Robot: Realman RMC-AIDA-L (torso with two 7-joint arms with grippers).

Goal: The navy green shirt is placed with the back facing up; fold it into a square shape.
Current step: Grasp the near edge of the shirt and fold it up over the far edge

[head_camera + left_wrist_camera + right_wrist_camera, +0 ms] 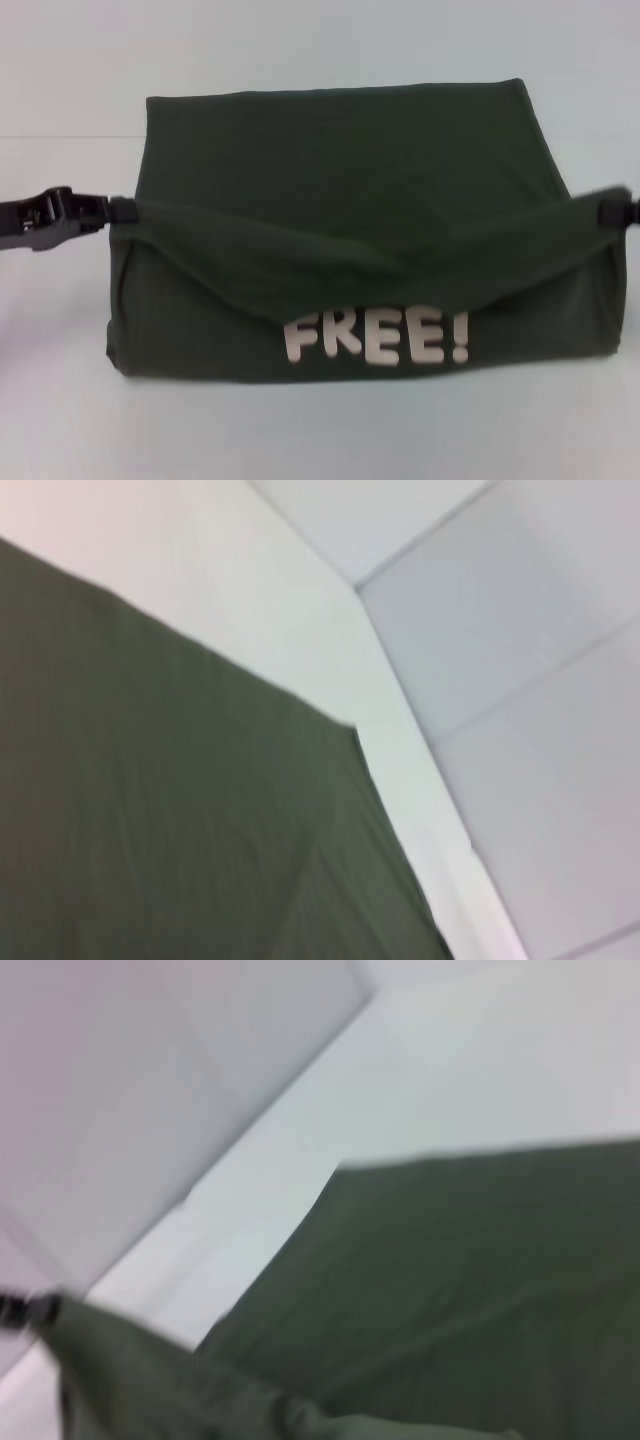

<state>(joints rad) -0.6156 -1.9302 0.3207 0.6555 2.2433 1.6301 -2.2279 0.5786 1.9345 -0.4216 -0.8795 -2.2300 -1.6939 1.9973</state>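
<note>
The navy green shirt lies on the white table with its near part lifted off the surface, so the cream "FREE!" lettering of the front faces me. My left gripper is shut on the lifted edge at the shirt's left side. My right gripper is shut on the same edge at the right side. The held edge sags in the middle between them. The left wrist view shows the shirt, the table and grey panels beyond it. In the right wrist view the shirt fills much of the lower right of the frame, with a raised fold close to the camera.
The white table runs back to a pale wall behind the shirt. The table's bare front strip lies below the lettering.
</note>
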